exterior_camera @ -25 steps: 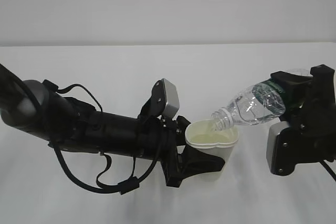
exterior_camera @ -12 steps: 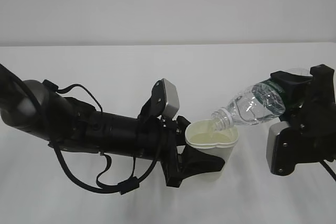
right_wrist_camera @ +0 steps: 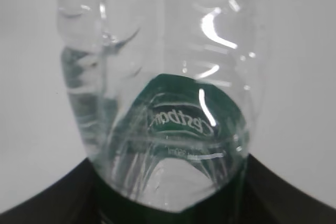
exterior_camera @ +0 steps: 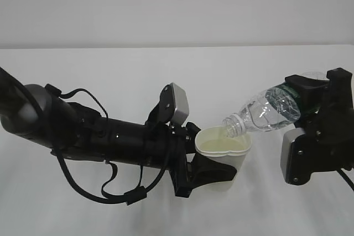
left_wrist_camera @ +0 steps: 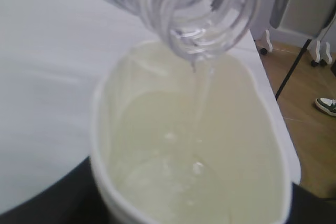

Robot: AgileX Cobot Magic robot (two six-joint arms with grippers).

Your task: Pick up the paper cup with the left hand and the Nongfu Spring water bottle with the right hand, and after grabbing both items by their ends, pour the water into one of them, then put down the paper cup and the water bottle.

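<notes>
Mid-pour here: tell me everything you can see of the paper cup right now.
The paper cup is small, white outside and pale cream-yellow inside, with a rolled rim. It stands upright, gripped around its lower side by the left hand, and its rim is squeezed out of round. The C'estbon water bottle, tilted neck-down, has its mouth just over the rim without visibly touching. In the left wrist view a thin stream of water falls into a clear pool inside the cup.

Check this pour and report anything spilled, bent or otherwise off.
No spill shows. One oddity: the paper cup, squeezed by the left gripper, has a rim pinched out of round. The bottle neck sits over it and the water lands inside.
</notes>
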